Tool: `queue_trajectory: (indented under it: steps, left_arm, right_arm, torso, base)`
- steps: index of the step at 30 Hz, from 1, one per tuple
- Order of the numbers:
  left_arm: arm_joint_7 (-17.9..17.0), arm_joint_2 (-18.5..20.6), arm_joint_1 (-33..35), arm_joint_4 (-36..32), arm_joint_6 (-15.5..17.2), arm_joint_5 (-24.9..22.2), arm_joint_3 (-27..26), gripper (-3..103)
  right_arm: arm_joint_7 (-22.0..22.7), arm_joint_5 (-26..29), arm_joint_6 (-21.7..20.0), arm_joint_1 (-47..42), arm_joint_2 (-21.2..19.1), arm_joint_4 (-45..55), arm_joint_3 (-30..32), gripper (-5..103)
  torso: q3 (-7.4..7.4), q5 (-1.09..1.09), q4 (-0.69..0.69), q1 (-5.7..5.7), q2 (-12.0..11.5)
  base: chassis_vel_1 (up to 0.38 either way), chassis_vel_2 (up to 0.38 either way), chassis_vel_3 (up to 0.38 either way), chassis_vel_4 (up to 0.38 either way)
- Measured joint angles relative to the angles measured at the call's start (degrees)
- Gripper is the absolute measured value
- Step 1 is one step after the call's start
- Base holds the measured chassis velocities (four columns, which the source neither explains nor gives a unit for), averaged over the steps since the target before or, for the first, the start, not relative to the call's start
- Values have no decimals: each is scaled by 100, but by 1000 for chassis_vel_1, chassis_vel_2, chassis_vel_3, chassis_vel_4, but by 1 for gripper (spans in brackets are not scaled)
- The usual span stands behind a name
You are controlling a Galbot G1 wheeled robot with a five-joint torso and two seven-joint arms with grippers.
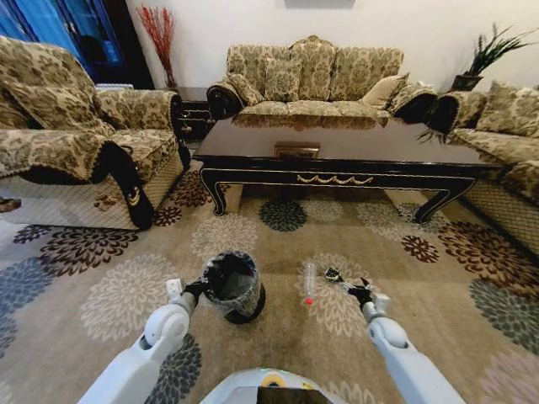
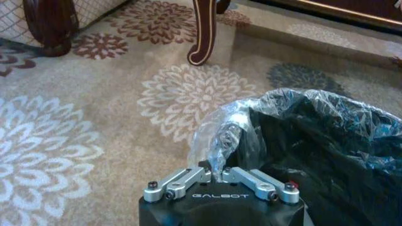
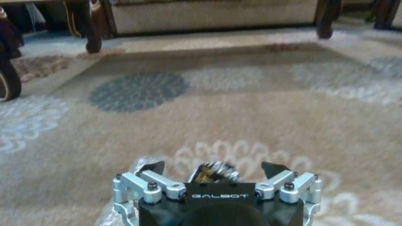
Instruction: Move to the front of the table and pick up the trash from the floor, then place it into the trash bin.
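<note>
The trash bin [image 1: 236,290] is small, black and bag-lined, and stands on the carpet in front of the dark table [image 1: 337,143]. My left gripper [image 1: 199,289] is shut on the bag-covered rim of the trash bin [image 2: 326,155], with the left gripper's [image 2: 214,173] fingers pinched together on the crinkled liner. To the bin's right a clear bottle with a red cap [image 1: 309,282] lies on the floor. A small dark shiny wrapper [image 1: 333,274] lies just beyond it. My right gripper [image 1: 350,289] hovers low to the right of the wrapper. In the right wrist view the right gripper [image 3: 212,166] is open, and the wrapper [image 3: 219,174] sits between its fingertips.
Patterned sofas stand on the left [image 1: 67,143], at the back [image 1: 312,80] and on the right [image 1: 505,143]. The table's curved legs [image 2: 204,33] rise beyond the bin. Open flowered carpet [image 1: 109,295] spreads around both arms.
</note>
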Motion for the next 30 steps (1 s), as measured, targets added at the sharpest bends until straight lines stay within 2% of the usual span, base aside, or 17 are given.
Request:
queue_trajectory:
  steps: [5, 8, 15, 18, 25, 30]
  left_arm:
    - [-22, 2, 40, -55, 0, -1, -24, 4]
    - [-32, 35, 74, -118, -1, -21, -38, 4]
    - [-67, 238, 75, -202, -1, -164, -60, 4]
    - [-113, 261, -3, -125, -1, -181, -11, 4]
    - [-169, 323, -103, -124, 0, -251, 87, 4]
    - [-199, 388, -179, -108, -6, -308, 95, 4]
  right_arm:
    - [-31, -157, 100, 302, 237, -629, -189, 100]
    - [-139, -243, 342, 595, 457, -1282, -121, 100]
    - [-332, 6, 593, 1085, 591, -2117, 103, 100]
    - [-345, 246, 553, 1204, 697, -2182, 237, 100]
    - [-309, 350, 456, 1358, 834, -2430, 379, 101]
    - [-309, 352, 401, 1466, 868, -2639, 423, 97]
  torso:
    - [0, 0, -2, 0, 0]
    - [0, 0, -1, 0, 0]
    - [0, -1, -2, 0, 0]
    - [0, -1, -1, 0, 0]
    - [0, 0, -2, 0, 0]
    - [0, 0, -2, 0, 0]
  base:
    - [0, 0, 0, 0]
    - [0, 0, 0, 0]
    - [0, 0, 0, 0]
    - [0, 0, 0, 0]
    - [0, 0, 0, 0]
    - [0, 0, 0, 0]
